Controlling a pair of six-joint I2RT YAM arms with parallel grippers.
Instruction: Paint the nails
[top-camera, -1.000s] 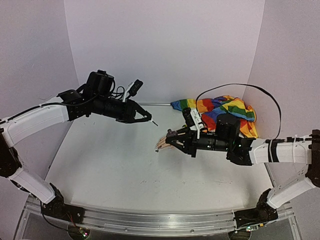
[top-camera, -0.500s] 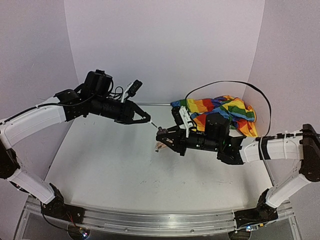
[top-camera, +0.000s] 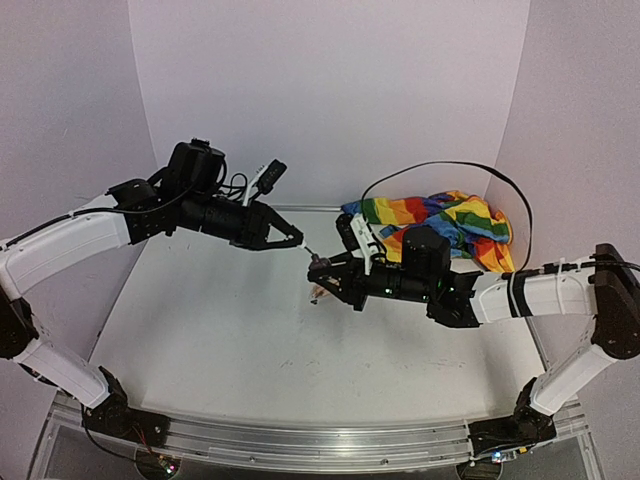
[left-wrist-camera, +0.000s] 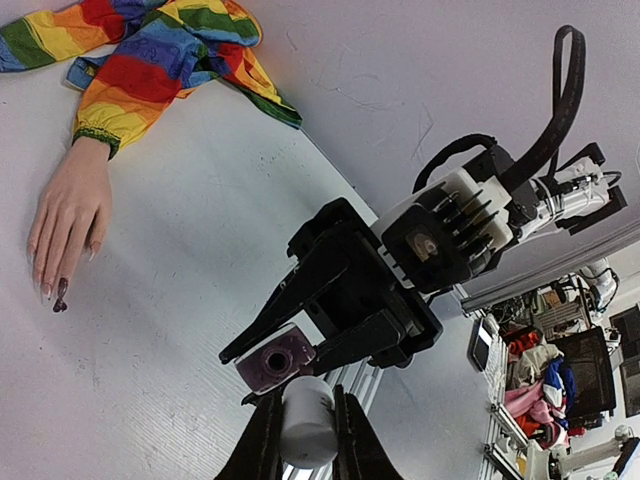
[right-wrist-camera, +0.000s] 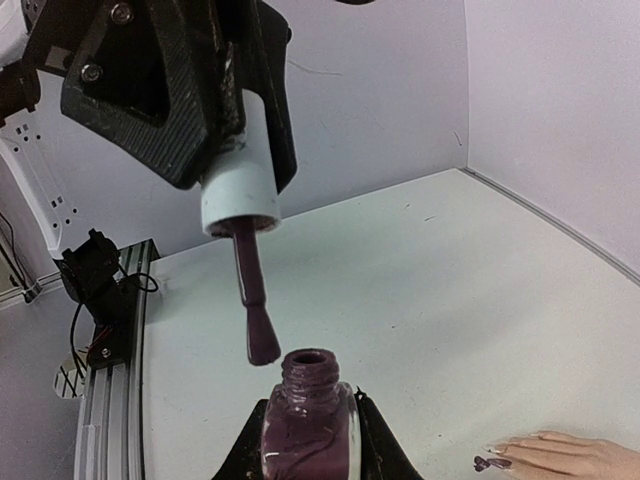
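Observation:
My left gripper (top-camera: 290, 238) is shut on the white cap (left-wrist-camera: 305, 420) of the polish brush. The dark brush tip (right-wrist-camera: 262, 340) hangs just above and left of the bottle's open neck. My right gripper (top-camera: 325, 272) is shut on the small purple polish bottle (right-wrist-camera: 308, 430) and holds it upright above the table. The pale mannequin hand (left-wrist-camera: 70, 215) lies flat with its fingers pointing towards the arms. One nail (left-wrist-camera: 60, 297) is dark, the other nails (left-wrist-camera: 40, 280) pale. In the top view the hand (top-camera: 318, 293) is mostly hidden under the right gripper.
The rainbow-striped sleeve (top-camera: 450, 225) lies bunched at the back right against the wall. A black cable (top-camera: 480, 175) loops above it. White walls enclose the table (top-camera: 220, 330) on three sides. An aluminium rail (top-camera: 300, 440) runs along the near edge.
My right gripper has carried the bottle left and up, away from the hand, to just under the brush. My left gripper has barely moved.

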